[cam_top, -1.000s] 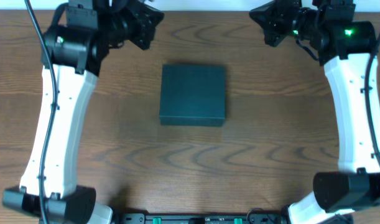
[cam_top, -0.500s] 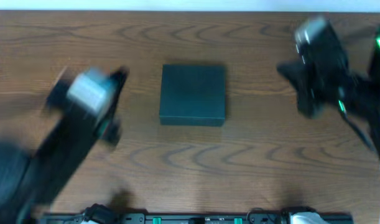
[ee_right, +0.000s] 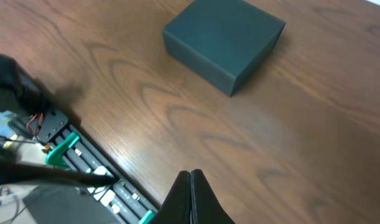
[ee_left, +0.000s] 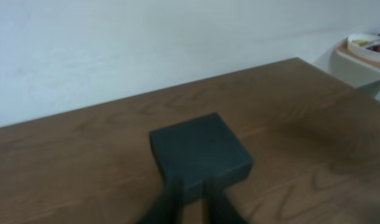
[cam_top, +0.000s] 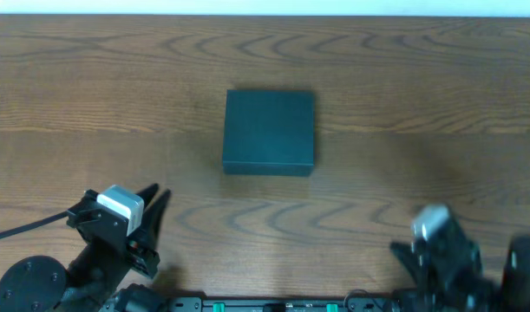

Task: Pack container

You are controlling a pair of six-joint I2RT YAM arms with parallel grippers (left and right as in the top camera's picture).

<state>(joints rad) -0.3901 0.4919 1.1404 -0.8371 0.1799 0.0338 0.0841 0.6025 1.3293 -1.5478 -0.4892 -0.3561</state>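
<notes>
Box [cam_top: 269,132] sits closed mid-table [cam_top: 403,104], nothing touching it; left gripper [ee_left: 191,196] is well back, jaws slightly parted and empty. Right gripper [ee_right: 191,186] is clenched tight on nothing.

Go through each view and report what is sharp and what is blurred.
Overhead: the container and the table are crisp; the right arm at the lower right is smeared. Left wrist: soft throughout, container edges fuzzy, jaws a dark blur. Right wrist: sharpest, container corners clean, wood grain clear.
</notes>
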